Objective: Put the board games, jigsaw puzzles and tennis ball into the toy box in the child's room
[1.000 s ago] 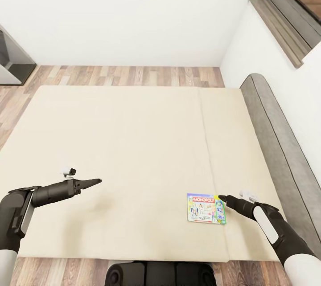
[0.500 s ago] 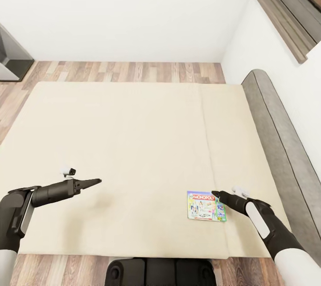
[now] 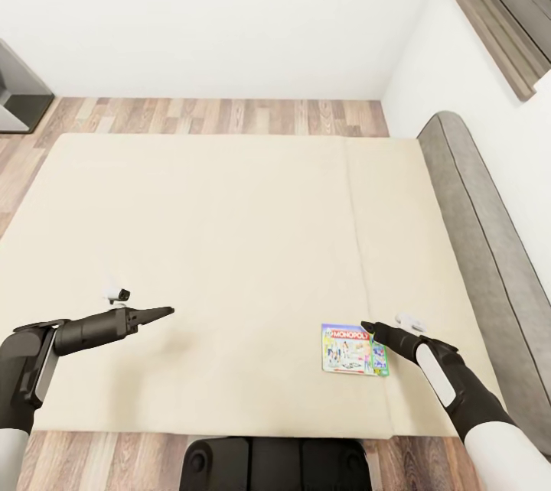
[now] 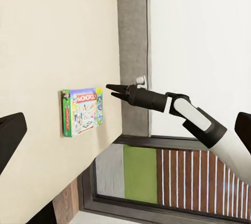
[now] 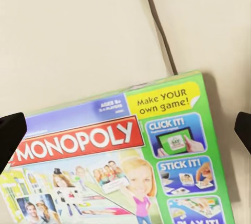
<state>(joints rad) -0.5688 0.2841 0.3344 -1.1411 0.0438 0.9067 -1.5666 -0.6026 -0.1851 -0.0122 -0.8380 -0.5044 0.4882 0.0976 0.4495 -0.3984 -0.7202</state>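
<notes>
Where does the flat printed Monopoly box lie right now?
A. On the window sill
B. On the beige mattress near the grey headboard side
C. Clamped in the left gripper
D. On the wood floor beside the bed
B: the flat printed Monopoly box lies on the beige mattress, with the right gripper just above its edge.

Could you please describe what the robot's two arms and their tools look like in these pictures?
Both arms are matte black with white shell panels near the wrist and white upper segments. Each ends in a slim black tool, the left tool and the right tool, tapering to two pointed fingers. A small white camera module sits near each wrist.
</notes>
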